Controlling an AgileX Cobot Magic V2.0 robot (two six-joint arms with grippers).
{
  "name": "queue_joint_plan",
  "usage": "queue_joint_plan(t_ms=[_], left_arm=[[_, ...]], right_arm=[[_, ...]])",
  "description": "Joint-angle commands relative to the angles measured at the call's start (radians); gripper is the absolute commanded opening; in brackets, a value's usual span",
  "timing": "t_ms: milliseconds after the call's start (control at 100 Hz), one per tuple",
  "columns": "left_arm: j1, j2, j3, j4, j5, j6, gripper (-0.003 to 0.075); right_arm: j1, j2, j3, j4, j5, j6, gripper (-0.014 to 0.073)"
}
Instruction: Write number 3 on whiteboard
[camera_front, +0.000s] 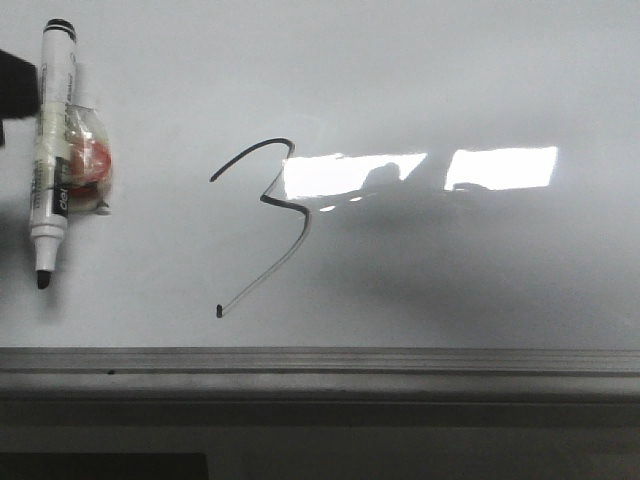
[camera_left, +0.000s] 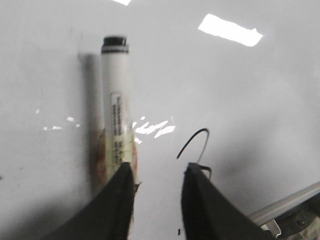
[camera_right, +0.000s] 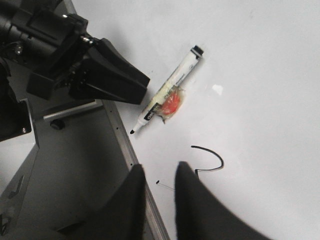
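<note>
1. One figure, the number 3 (camera_front: 268, 222), was drawn on the whiteboard (camera_front: 480, 80), left of the board's middle and nearer its front edge. The lower stroke slanted toward the front edge, faded to grey and ended in a dot just short of the grey frame (camera_front: 320, 362). Judged from the finished shape, the writing step was complete.
2. The marker pen (camera_front: 50, 150) lay flat on the whiteboard near the far left corner, uncapped tip toward the front edge. It lay well apart from the figure, probably put there so that it could not smear the wet ink.
3. A taped-on wad with a red core (camera_front: 88, 165) was fixed to the barrel, likely as a grip aid.
4. The left hand (camera_left: 155, 172) hung over the marker's tip end with its fingers apart. One finger overlapped the barrel in the wrist view, but nothing was clamped.
5. The right hand (camera_right: 159, 172) was away from the figure, outside the front view, fingers apart and empty.
6. Bright light reflections (camera_front: 500, 168) lay on the board right of the figure and just touched its upper bend. Nothing else stood on the worktop between the hands and the figure.
</note>
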Motion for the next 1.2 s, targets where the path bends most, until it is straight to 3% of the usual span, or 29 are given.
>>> queue_joint_plan(t_ms=[0,110,360,540,750,1190], left_arm=[[0.003,-0.081,-0.029,0.025,-0.012,0.073,-0.0017],[0.003,-0.165,-0.011,0.076,-0.021,0.112,-0.002],[0.003,-0.367,0.057,0.316,-0.04,0.138,-0.002],[0.003,-0.446,0.091,0.322,-0.034,0.138,-0.002],[0.003,-0.459,0.092,0.304,-0.016,0.138,-0.002],[0.003,-0.459,0.093,0.304,-0.016,0.138,-0.002]], right_arm=[[-0.014,-0.069,-0.007,0.001,-0.076,0.007,-0.005],[-0.015,-0.168,0.075,0.001,-0.129,0.007,-0.005],[-0.015,-0.533,0.444,0.001,-0.43,0.007,-0.005],[-0.015,-0.76,0.663,0.001,-0.549,0.007,-0.005],[-0.015,-0.865,0.744,0.008,-0.521,0.007,-0.0051],[-0.015,-0.865,0.755,0.008,-0.511,0.007,-0.0051]])
